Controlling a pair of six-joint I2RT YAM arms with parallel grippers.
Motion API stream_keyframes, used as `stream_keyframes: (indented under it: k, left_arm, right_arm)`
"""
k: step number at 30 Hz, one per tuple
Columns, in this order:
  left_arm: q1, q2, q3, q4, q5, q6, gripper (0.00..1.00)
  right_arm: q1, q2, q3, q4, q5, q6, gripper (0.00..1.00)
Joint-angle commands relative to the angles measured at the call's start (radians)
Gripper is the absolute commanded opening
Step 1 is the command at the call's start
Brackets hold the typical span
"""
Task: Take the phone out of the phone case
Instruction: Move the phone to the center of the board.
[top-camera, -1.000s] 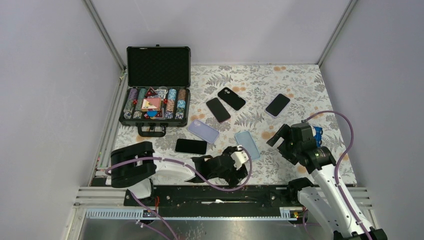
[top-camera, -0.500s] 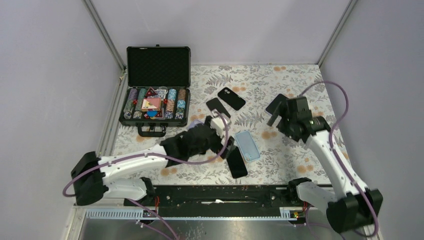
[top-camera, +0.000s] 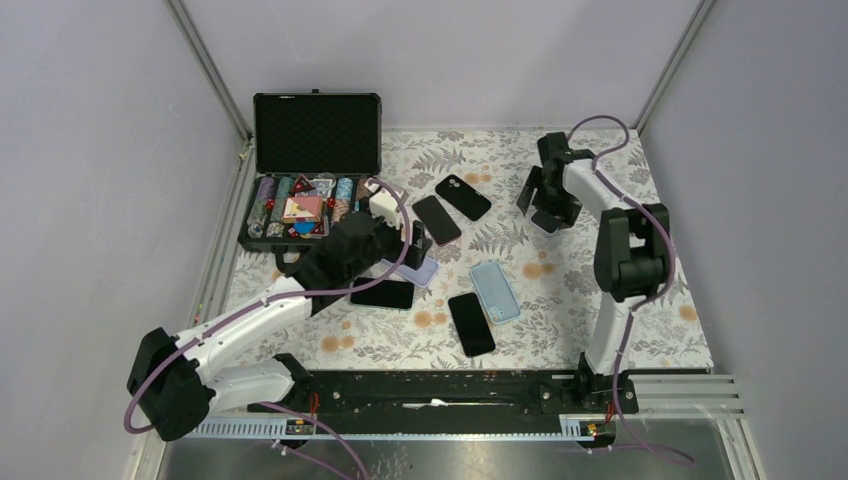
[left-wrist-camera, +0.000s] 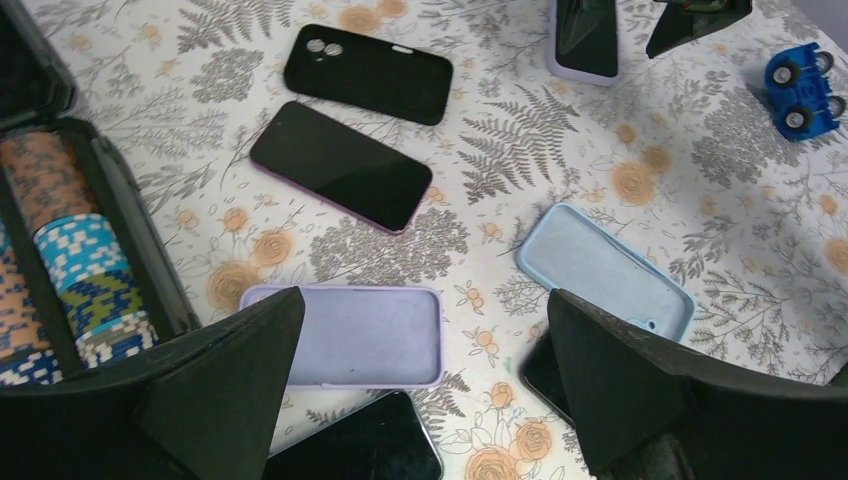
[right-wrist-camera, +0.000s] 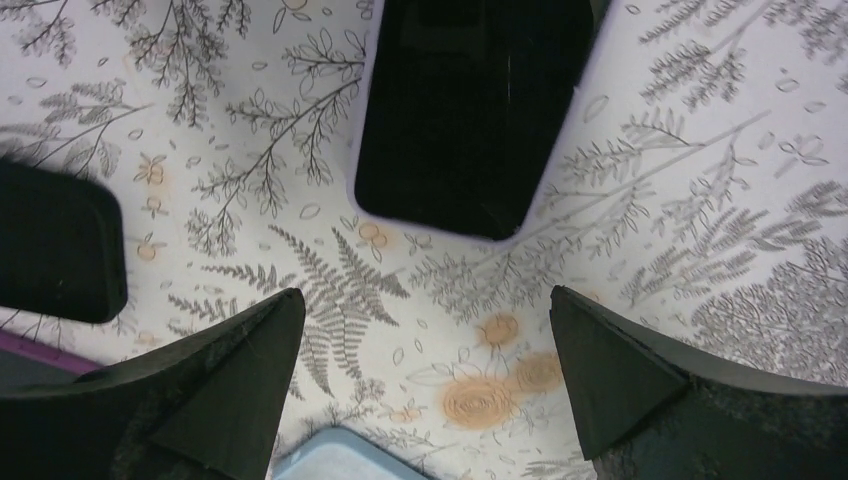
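Observation:
A black phone in a pale lavender phone case (right-wrist-camera: 470, 110) lies at the back right of the table. My right gripper (right-wrist-camera: 427, 293) hovers open just short of its near end, holding nothing. From above, that gripper (top-camera: 543, 205) covers most of the phone. My left gripper (left-wrist-camera: 425, 295) is open over an empty lavender case (left-wrist-camera: 360, 335), near the table's middle (top-camera: 408, 243). An empty light blue case (left-wrist-camera: 605, 270) lies to its right. In the left wrist view the cased phone (left-wrist-camera: 585, 40) shows at the top.
An open black poker chip case (top-camera: 315, 190) stands at the back left. A black case (top-camera: 463, 196) and a purple-rimmed phone (top-camera: 437, 219) lie mid-table. Bare black phones lie at the front (top-camera: 471, 323) and left of it (top-camera: 382, 293).
Both arms swung away from the front edge: the left to the lavender case, the right to the back over the cased phone. A black phone now lies where the left gripper was.

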Motion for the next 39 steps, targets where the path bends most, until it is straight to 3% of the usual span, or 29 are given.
stream_keyframes:
  k: [1,4,6,8,16,21,24,27,33,37,39]
  left_arm:
    - [0.042,-0.051,-0.029,0.055,0.043,-0.037,0.99]
    - [0.048,-0.059,-0.042,0.047,0.031,-0.043,0.99]
    - [0.049,-0.057,-0.042,0.035,0.024,-0.04,0.99]
    - [0.051,-0.052,-0.041,0.025,0.02,-0.038,0.99]
    - [0.059,-0.044,-0.034,0.029,0.006,-0.034,0.99]
    - [0.07,-0.023,-0.018,0.019,0.006,-0.028,0.99]
    - [0.08,-0.022,-0.016,0.014,0.015,-0.036,0.99]
    - [0.091,-0.023,-0.017,0.008,0.028,-0.042,0.99]
    - [0.117,-0.019,-0.003,-0.025,0.03,-0.052,0.99]
    - [0.138,-0.007,0.016,-0.05,0.033,-0.051,0.99]
    - [0.145,-0.001,0.023,-0.055,0.033,-0.05,0.99]
  right_arm:
    - [-0.02,0.082,0.111,-0.065,0.013,-0.009,1.0]
    - [-0.041,0.149,0.145,-0.102,-0.015,0.026,0.98]
    - [-0.053,0.168,0.147,-0.104,-0.035,0.038,0.81]
    - [-0.065,0.18,0.154,-0.104,-0.055,0.052,0.78]
    - [-0.08,0.249,0.266,-0.181,-0.083,0.067,0.81]
    - [-0.1,0.236,0.298,-0.188,-0.132,0.056,0.92]
    - [-0.137,0.211,0.317,-0.134,-0.114,0.062,0.97]
    - [-0.21,0.263,0.424,-0.111,-0.156,0.094,0.95]
    - [-0.274,0.381,0.584,0.013,-0.179,0.228,0.75]
    - [-0.321,0.512,0.733,-0.028,-0.249,0.347,0.32]
    - [-0.333,0.571,0.812,-0.092,-0.265,0.39,0.18]
